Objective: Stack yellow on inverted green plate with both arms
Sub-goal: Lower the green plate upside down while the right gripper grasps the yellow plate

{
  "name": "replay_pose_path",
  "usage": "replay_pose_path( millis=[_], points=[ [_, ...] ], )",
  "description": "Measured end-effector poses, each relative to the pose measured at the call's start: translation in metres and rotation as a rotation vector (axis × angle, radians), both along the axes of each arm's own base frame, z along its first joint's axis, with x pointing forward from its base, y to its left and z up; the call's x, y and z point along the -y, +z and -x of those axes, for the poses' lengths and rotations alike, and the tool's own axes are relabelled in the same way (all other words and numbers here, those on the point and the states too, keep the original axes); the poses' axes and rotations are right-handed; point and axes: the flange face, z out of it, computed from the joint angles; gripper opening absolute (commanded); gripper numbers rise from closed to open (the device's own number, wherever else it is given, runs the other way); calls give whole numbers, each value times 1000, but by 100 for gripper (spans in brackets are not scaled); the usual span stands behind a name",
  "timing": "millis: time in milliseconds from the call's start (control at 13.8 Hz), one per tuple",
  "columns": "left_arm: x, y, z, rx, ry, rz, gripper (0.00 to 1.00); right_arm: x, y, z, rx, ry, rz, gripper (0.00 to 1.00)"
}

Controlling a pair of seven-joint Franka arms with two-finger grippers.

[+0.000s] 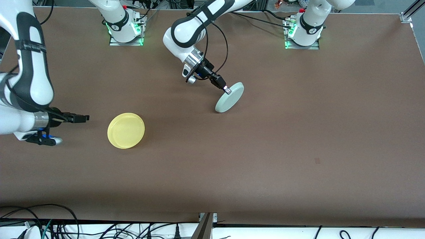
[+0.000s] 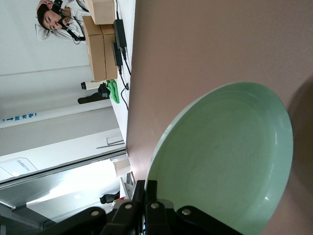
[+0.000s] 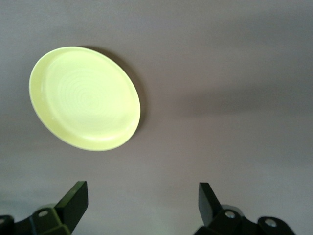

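The pale mint-green plate (image 1: 230, 97) stands steeply tilted, its lower rim on or just above the brown table near the middle. My left gripper (image 1: 226, 89) is shut on its upper rim. In the left wrist view the fingers (image 2: 145, 183) pinch the rim of the green plate (image 2: 225, 156), whose hollow side faces the camera. The yellow plate (image 1: 126, 130) lies flat, rim up, toward the right arm's end of the table. My right gripper (image 1: 87, 117) is open and empty, apart from the yellow plate on the side toward the right arm's end. In the right wrist view the gripper (image 3: 142, 193) is wide open short of the yellow plate (image 3: 84, 98).
The two arm bases (image 1: 124, 28) (image 1: 302, 31) stand along the table's edge farthest from the front camera. Cables (image 1: 99, 229) run below the table's near edge. A small dark mark (image 1: 317, 160) is on the table toward the left arm's end.
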Motion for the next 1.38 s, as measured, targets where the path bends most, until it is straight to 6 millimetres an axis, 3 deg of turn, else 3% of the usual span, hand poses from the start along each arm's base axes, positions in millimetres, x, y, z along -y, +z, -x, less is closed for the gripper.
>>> replay_pose_path(
  millis=[290, 362, 435, 580, 870, 1014, 1159, 1377],
  points=[
    [4, 0, 8, 13, -6, 6, 0, -3, -56, -3, 21, -51, -48, 100],
    [6, -1, 10, 13, -10, 8, 18, -3, -67, -3, 34, -65, -57, 100],
    [7, 0, 11, 13, -15, 12, 25, -3, -76, -3, 42, -81, -70, 100],
    [18, -3, 15, -2, -62, 67, 100, -4, -91, -2, 50, -78, -89, 100],
    [33, -19, 24, -77, -84, 191, 100, -3, -121, 7, 74, -118, -124, 100],
    [37, -9, 17, -105, -31, 262, 100, -3, -130, 12, 73, -120, -126, 100],
    [43, 12, 1, -140, 67, 396, 100, -3, -134, 14, 66, -122, -126, 100],
    [41, 45, -46, -198, 205, 632, 100, -3, -141, 17, 56, -122, -125, 100]
  ],
)
